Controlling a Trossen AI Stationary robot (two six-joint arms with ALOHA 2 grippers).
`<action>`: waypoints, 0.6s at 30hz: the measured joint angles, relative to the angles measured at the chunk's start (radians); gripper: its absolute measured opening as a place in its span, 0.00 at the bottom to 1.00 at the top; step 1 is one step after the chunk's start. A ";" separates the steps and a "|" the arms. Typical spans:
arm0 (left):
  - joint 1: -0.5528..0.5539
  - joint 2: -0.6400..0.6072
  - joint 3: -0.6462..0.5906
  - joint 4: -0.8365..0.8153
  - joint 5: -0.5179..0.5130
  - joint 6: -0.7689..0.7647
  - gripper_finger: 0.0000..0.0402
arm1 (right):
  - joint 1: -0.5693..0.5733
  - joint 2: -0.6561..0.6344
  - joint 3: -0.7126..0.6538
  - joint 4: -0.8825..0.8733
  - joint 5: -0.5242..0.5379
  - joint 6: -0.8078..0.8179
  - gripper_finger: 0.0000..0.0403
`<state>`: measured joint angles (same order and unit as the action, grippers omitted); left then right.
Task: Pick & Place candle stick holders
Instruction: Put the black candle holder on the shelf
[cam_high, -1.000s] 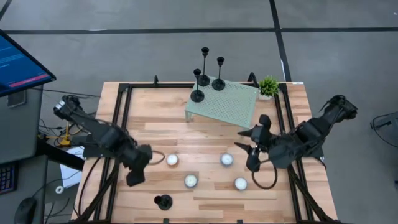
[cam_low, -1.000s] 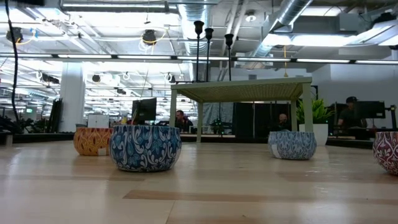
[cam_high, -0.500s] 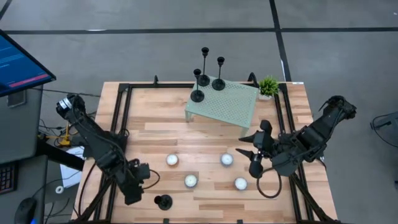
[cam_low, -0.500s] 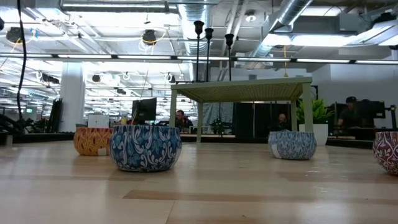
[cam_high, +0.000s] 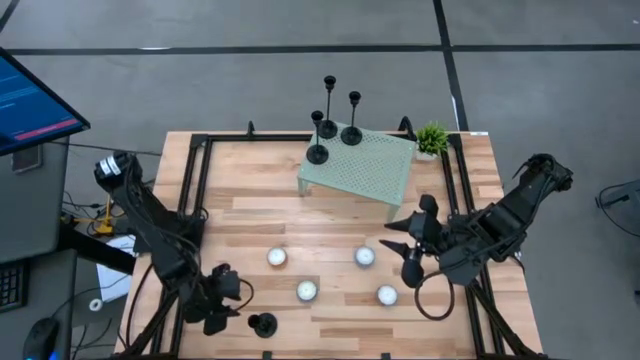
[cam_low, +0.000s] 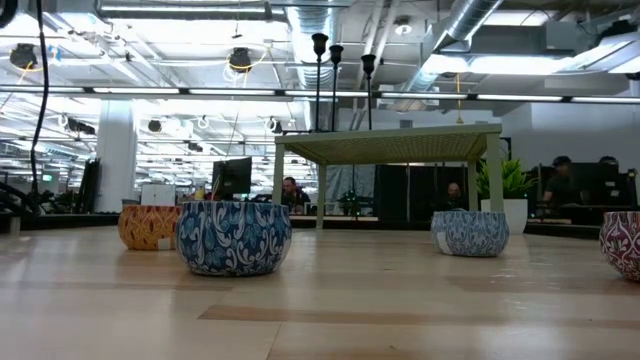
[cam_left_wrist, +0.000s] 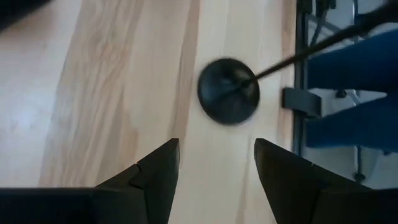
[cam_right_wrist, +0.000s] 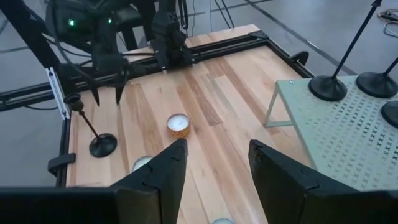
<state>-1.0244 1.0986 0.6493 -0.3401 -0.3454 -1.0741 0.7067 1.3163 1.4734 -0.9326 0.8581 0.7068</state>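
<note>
One black candle stick holder (cam_high: 262, 324) stands on its round base on the wood near the table's near edge; it also shows in the left wrist view (cam_left_wrist: 228, 99) and the right wrist view (cam_right_wrist: 102, 144). My left gripper (cam_high: 228, 305) is open just left of it, above the table, touching nothing (cam_left_wrist: 214, 163). Three more holders (cam_high: 317, 153) (cam_high: 327, 128) (cam_high: 351, 134) stand on the green perforated stand (cam_high: 370, 170) at the far middle. My right gripper (cam_high: 410, 245) is open and empty over the table's right part (cam_right_wrist: 214, 165).
Several white tealights in patterned tins (cam_high: 277, 257) (cam_high: 365, 256) (cam_high: 306, 291) (cam_high: 387, 295) sit on the wood between the arms; the low view shows them (cam_low: 233, 237). A small green plant (cam_high: 432, 138) stands beside the stand. A black frame rail (cam_high: 190, 200) runs along the table's sides.
My left gripper has gone toward the table's near edge, closing in on the lone holder there. The holders and tealights have stayed where they were.
</note>
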 joint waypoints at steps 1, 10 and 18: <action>0.000 0.008 -0.013 0.031 -0.017 0.012 0.52 | 0.000 0.000 0.000 0.002 0.000 0.001 0.41; 0.000 0.144 -0.043 0.311 -0.077 0.124 0.52 | -0.004 0.000 0.000 0.022 -0.002 0.002 0.39; 0.012 0.252 -0.043 0.440 -0.183 0.154 0.52 | -0.023 0.000 0.000 0.024 -0.017 0.002 0.40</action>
<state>-1.0126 1.3507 0.6060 0.0995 -0.5284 -0.9199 0.6838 1.3163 1.4734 -0.9085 0.8409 0.7087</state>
